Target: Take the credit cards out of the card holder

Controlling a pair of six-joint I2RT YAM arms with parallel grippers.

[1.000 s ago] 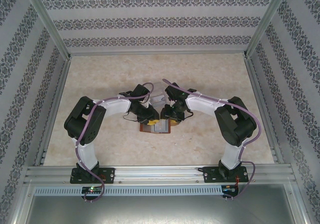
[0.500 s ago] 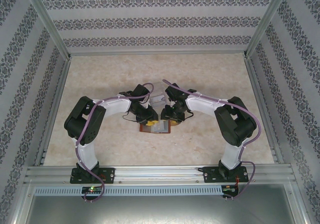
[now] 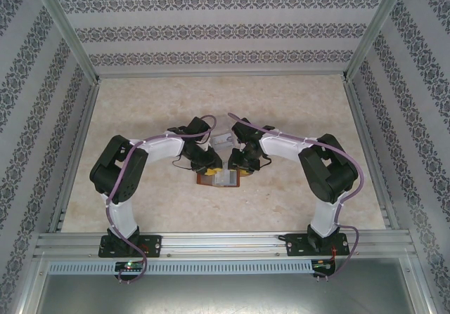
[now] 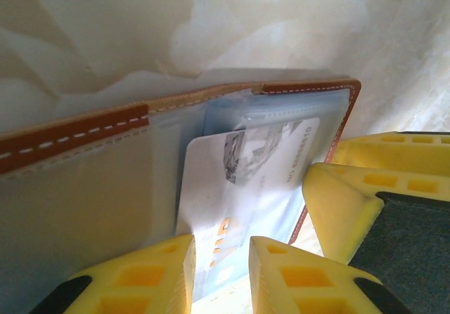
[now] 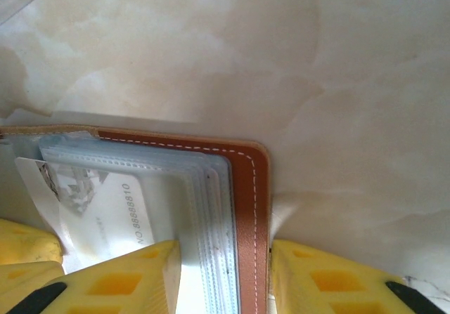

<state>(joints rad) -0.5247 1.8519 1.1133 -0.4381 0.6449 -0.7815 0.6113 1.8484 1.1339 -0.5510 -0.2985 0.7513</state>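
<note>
Both fingers (image 4: pixel 219 265) astride card holder (image 4: pixel 77 128)

Overhead view; two close wrist views

Lab-type robot test cell, not a lived-in room; aluminium frame rails (image 3: pixel 225 242) box the work area. Patterned wallpaper panels (image 3: pixel 211 29) form three walls; marble-look tabletop (image 3: pixel 295 103); two arms bolted to the near rail.
</note>
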